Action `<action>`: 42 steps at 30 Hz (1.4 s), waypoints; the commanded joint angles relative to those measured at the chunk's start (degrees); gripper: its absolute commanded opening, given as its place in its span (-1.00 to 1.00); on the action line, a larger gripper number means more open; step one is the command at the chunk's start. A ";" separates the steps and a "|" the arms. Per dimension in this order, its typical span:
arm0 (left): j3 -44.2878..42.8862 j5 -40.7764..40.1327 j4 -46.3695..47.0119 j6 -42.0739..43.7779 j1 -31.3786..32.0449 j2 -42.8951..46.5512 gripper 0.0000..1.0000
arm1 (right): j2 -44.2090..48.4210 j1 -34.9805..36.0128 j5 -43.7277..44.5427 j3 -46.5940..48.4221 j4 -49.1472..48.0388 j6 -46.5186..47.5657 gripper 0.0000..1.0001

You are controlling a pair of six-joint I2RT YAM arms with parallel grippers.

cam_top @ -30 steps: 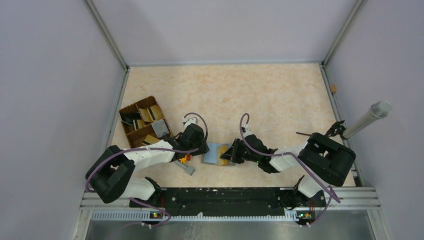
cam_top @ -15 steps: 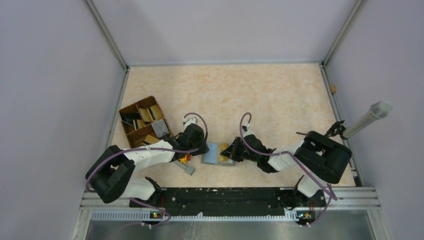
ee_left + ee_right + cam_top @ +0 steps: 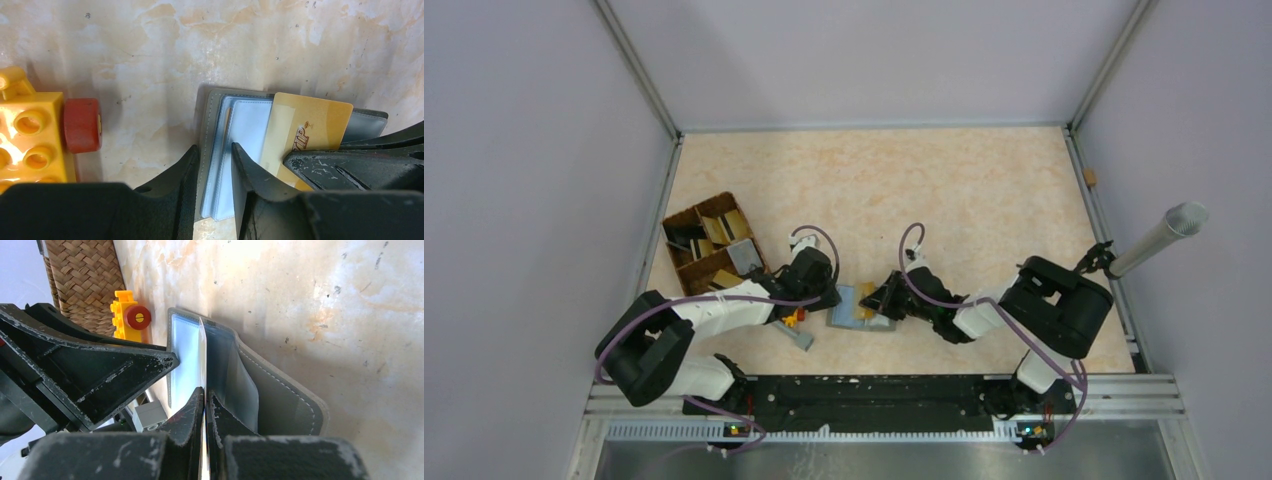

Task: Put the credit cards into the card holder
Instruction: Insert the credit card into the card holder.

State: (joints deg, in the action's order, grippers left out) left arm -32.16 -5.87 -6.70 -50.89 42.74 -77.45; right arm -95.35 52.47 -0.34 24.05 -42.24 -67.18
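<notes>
The grey card holder (image 3: 849,310) lies open on the table, its blue-grey pockets (image 3: 245,125) facing up. My left gripper (image 3: 214,150) is open and stands on the holder's left edge, one finger (image 3: 190,167) just outside the cover and the other finger (image 3: 240,167) on the pocket. My right gripper (image 3: 205,392) is shut on a gold credit card (image 3: 305,130). That card is seen edge-on (image 3: 202,352) in the right wrist view, leaning into the holder's middle fold. The holder's right half (image 3: 280,400) curls upward. In the top view the two grippers (image 3: 832,298) (image 3: 882,300) face each other over the holder.
A brown woven divided tray (image 3: 709,245) with more cards stands at the left. A yellow toy brick with a red wheel (image 3: 35,130) and a grey block (image 3: 802,338) lie just left of the holder. A metal tube (image 3: 1159,238) leans at the right wall.
My right gripper has moved left with the gold card, further over the card holder. The left arm has stayed in place, its jaws slightly narrower.
</notes>
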 commanded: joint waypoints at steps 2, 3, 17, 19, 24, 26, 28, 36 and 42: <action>1.40 -0.09 -5.99 0.27 0.50 -2.01 -0.41 | -0.27 0.87 -1.15 -2.53 6.54 -2.12 -1.00; 1.47 -0.25 -6.10 0.15 0.50 -1.93 -0.43 | 0.40 0.88 -1.04 -2.85 7.33 -2.48 -1.00; 2.21 -0.14 -6.14 -0.51 0.51 -0.56 -0.45 | -3.02 1.51 -3.36 -0.94 6.15 -3.85 -1.00; 2.64 0.21 -5.75 -0.84 0.50 -0.21 -0.45 | -4.62 1.71 -3.62 -0.35 4.78 -4.09 -1.00; 3.41 0.86 -5.22 -1.48 0.55 0.28 -0.46 | -6.45 1.97 -3.59 1.35 5.13 -3.41 -1.00; 3.51 0.37 -5.59 -1.58 0.58 0.36 -0.46 | -5.73 1.94 -3.14 1.55 7.09 -3.08 -0.93; 3.51 -0.19 -6.03 -1.73 0.55 0.45 -0.48 | -3.24 2.02 -1.64 1.28 10.27 -2.34 -0.74; 3.47 -0.76 -6.56 -1.93 0.52 0.57 -0.53 | 5.74 3.97 7.08 7.16 28.79 6.10 -0.18; 3.16 -1.21 -7.18 -1.75 0.51 1.00 -0.53 | 6.16 6.12 11.20 12.45 37.41 10.41 -0.12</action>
State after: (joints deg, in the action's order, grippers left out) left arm -30.96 -6.24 -7.03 -53.47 42.96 -75.99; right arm -89.86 57.21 5.10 34.02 -16.93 -62.15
